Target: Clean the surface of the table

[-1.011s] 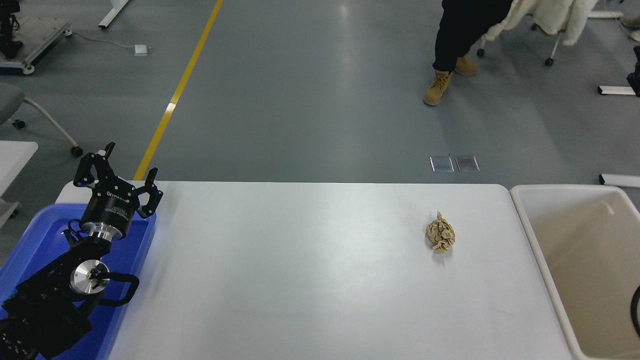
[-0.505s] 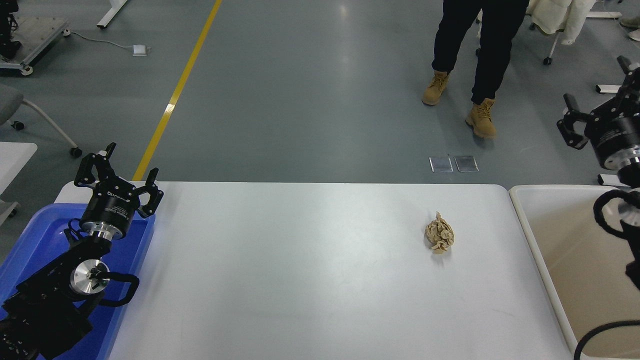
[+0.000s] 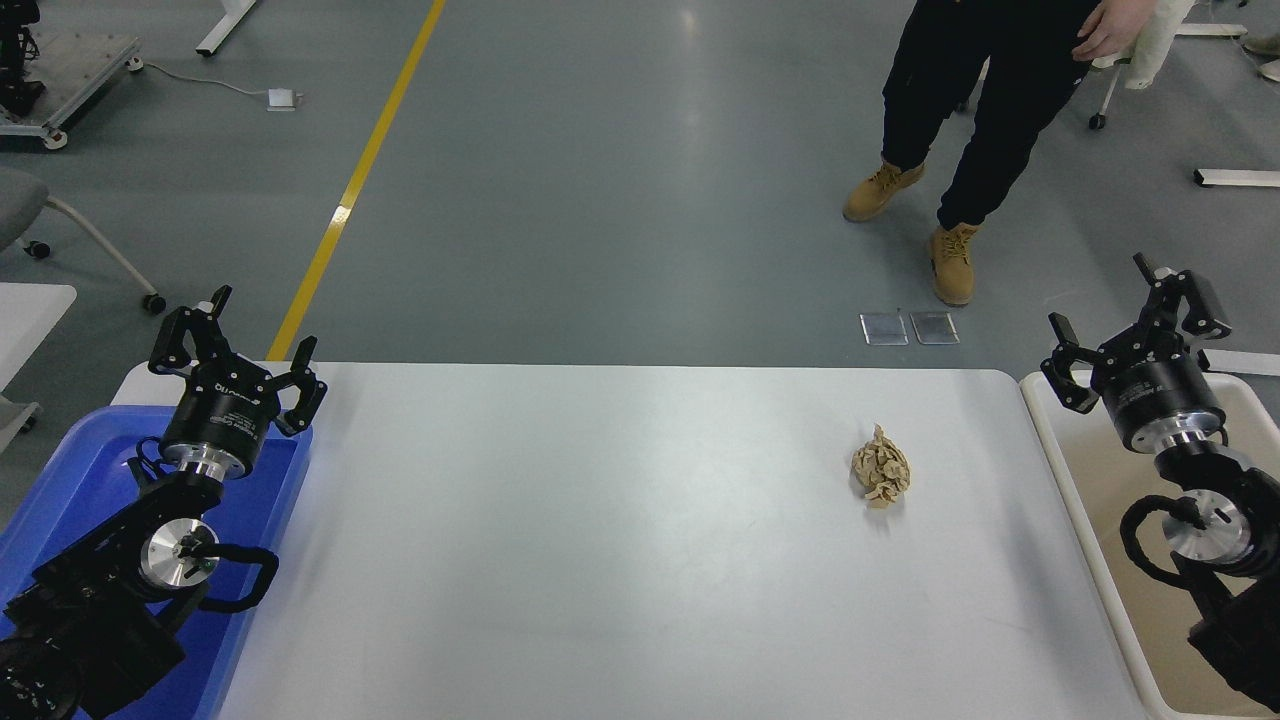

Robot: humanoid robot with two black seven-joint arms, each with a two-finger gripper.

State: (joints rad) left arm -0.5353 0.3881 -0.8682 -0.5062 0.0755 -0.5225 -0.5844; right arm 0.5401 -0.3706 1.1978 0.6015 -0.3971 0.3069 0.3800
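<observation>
The white table surface [image 3: 600, 520] fills the middle of the head view. A crumpled ball of brown paper [image 3: 881, 468] lies on it, right of centre. My right gripper [image 3: 1128, 322] is open and empty, raised over the far left corner of the beige bin, well to the right of the paper ball. My left gripper [image 3: 240, 340] is open and empty, parked over the far end of the blue tray at the lower left.
A blue plastic tray [image 3: 60, 480] sits at the table's left end under my left arm. A beige shallow bin [image 3: 1110, 540] stands off the right end. A person [image 3: 960, 110] in dark trousers and tan boots stands on the floor beyond the table.
My right arm has come into view from the right and lowered over the beige bin. The person has stepped nearer on the floor. The paper ball and left arm have not moved.
</observation>
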